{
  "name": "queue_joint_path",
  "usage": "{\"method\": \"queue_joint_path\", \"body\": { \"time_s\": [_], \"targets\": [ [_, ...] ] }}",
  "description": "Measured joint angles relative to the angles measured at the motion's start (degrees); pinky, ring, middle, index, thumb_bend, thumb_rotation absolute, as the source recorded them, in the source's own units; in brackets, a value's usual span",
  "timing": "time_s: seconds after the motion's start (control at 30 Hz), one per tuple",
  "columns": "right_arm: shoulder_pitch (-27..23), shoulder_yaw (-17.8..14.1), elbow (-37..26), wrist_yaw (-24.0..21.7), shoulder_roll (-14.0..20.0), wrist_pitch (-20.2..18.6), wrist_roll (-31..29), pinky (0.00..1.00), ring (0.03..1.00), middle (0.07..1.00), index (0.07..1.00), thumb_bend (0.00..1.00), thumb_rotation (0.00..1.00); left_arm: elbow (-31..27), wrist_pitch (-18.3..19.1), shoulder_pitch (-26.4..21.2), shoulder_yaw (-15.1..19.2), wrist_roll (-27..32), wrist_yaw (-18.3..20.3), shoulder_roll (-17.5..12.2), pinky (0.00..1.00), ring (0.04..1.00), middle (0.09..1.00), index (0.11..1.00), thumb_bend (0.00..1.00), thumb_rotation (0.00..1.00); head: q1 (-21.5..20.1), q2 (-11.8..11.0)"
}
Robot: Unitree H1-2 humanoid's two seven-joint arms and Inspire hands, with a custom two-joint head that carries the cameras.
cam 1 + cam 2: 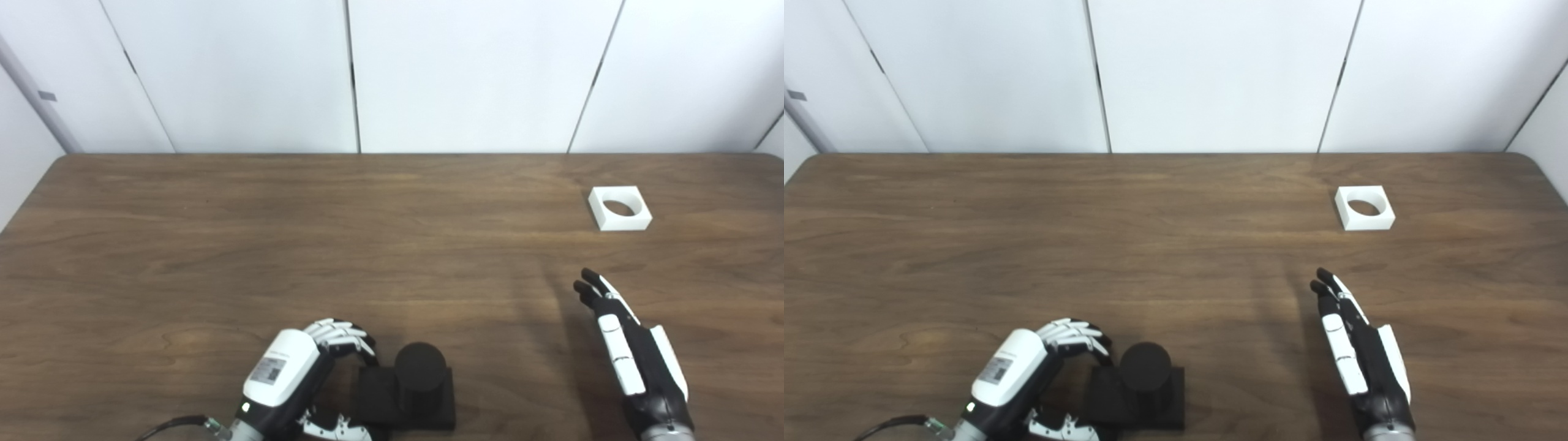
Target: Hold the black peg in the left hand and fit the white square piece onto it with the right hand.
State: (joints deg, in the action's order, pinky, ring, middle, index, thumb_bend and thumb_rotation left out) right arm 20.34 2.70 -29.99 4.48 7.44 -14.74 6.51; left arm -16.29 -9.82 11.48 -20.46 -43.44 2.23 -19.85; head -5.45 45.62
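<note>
- My left fingers (340, 335) are curling over the far edge of the black peg (419, 367) base, with the thumb coming in along the near edge; I am judging this a grasp forming, but I cannot tell whether it is firm, since the contact is partly hidden.
- My left hand (288, 373) is sitting just beside the peg, at the near edge of the table (245, 233), and the peg is standing upright on its square base, which is resting flat on the wood.
- My right fingers (603, 300) are stretching out straight and close together, holding nothing, pointing forward and slightly to the left.
- My right hand (637, 355) is hovering over bare wood, well apart from the white square piece (620, 208).
- The white square piece is lying flat near the far right of the table, its round hole facing up, untouched.
- I am judging the task as barely begun: the peg is not yet lifted, the white piece is not yet picked up, and the fitting itself is all still ahead.
</note>
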Motion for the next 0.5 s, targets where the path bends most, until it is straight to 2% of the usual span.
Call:
{"method": "queue_joint_path", "body": {
  "time_s": [0.23, 0.4, 0.43, 0.5],
  "targets": [
    [0.0, -0.31, -1.74, -0.21, 0.07, -1.7, -1.01, 1.0, 0.935, 0.895, 0.904, 0.4, 1.0, -0.23, 0.94, -0.12, 0.19, -3.82, 0.66, 1.12, 0.88, 0.816, 0.745, 0.485, 0.52, 0.05, -0.26, 1.05],
    [-0.02, -0.52, -2.06, -0.64, 0.17, -2.85, -1.59, 1.0, 0.938, 0.892, 0.904, 0.4, 0.99, -0.49, 1.5, -0.14, 0.17, -5.84, 0.93, 1.92, 0.9, 0.814, 0.734, 0.485, 0.52, 0.05, -0.53, 0.97],
    [-0.02, -0.6, -2.16, -0.73, 0.19, -3.19, -1.66, 1.0, 0.94, 0.895, 0.906, 0.41, 0.97, -0.62, 1.65, -0.15, 0.18, -6.02, 1.12, 1.98, 0.89, 0.814, 0.733, 0.485, 0.52, 0.05, -0.61, 0.97],
    [-0.05, -0.92, -2.73, -0.96, 0.19, -4.82, -2.86, 1.0, 0.955, 0.908, 0.915, 0.4, 0.83, -1.12, 2.28, -0.14, 0.15, -6.23, 1.73, 2.03, 0.88, 0.812, 0.729, 0.485, 0.52, 0.05, -0.79, 0.88]
  ]
}}
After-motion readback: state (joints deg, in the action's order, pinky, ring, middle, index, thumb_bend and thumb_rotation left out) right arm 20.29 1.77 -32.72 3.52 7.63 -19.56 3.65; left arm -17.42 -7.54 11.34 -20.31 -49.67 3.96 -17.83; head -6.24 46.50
